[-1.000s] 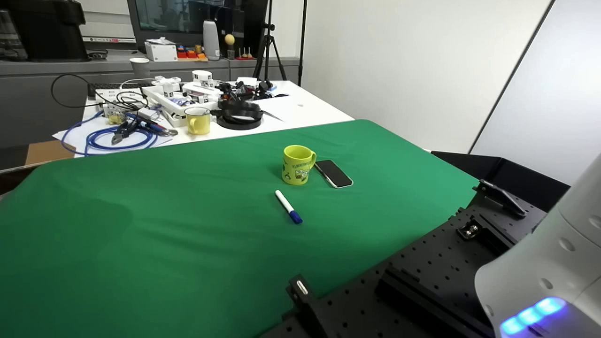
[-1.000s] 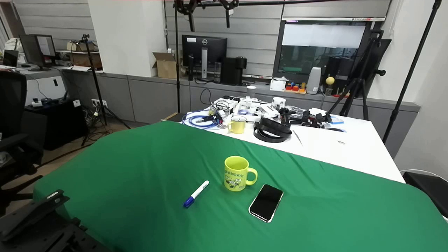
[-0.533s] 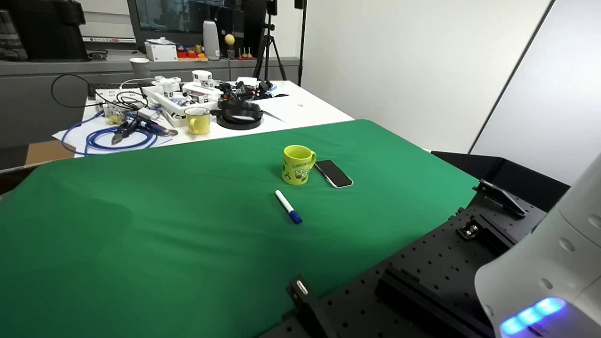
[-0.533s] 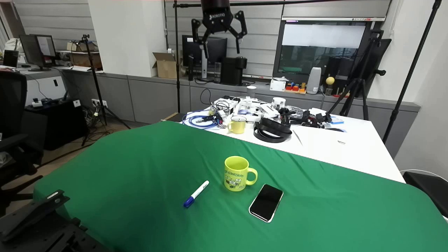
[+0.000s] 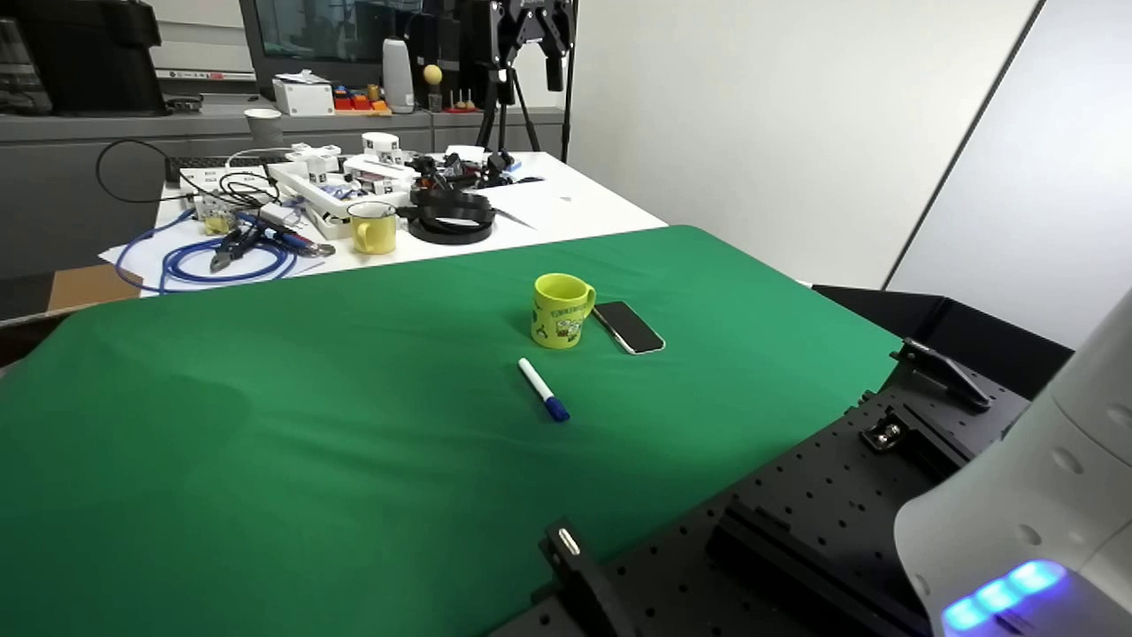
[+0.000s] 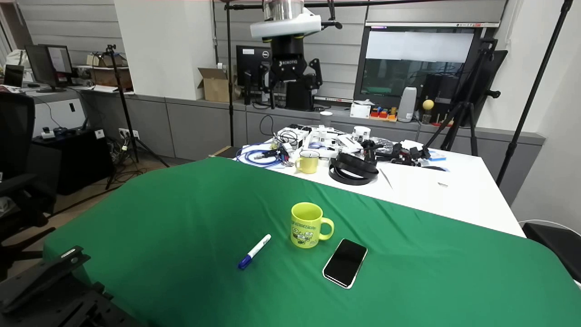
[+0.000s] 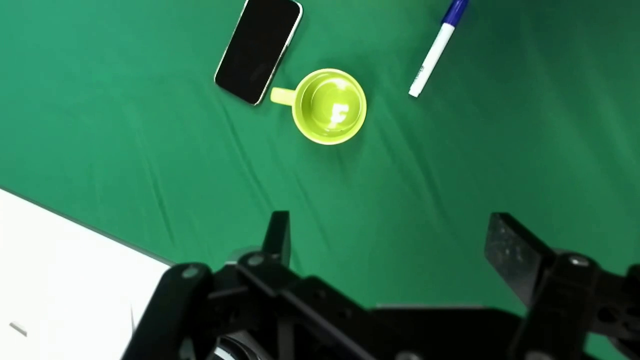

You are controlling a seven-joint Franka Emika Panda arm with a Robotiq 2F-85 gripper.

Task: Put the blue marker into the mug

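Note:
The blue marker (image 5: 541, 387), white with a blue cap, lies on the green cloth in both exterior views (image 6: 255, 250). It shows at the top right of the wrist view (image 7: 436, 55). The yellow-green mug (image 5: 557, 311) stands upright beside it, also in an exterior view (image 6: 305, 227). The wrist view looks down into the mug (image 7: 327, 107), which is empty, its handle towards the phone. My gripper (image 7: 389, 217) is open and empty, its fingers wide apart. It hangs high above the table in both exterior views (image 5: 531, 81) (image 6: 292, 99), apart from marker and mug.
A dark-screened phone (image 6: 345, 263) lies beside the mug's handle, also in the wrist view (image 7: 259, 50). A white table (image 5: 601, 196) behind the cloth bears a paler yellow cup (image 5: 373, 230), cables, tools and a black coil (image 6: 352, 169). A black base plate (image 5: 761, 522) borders the cloth.
The gripper has come down from the top edge in both exterior views, and more of the arm's wrist shows. The marker, mug and phone have not moved.

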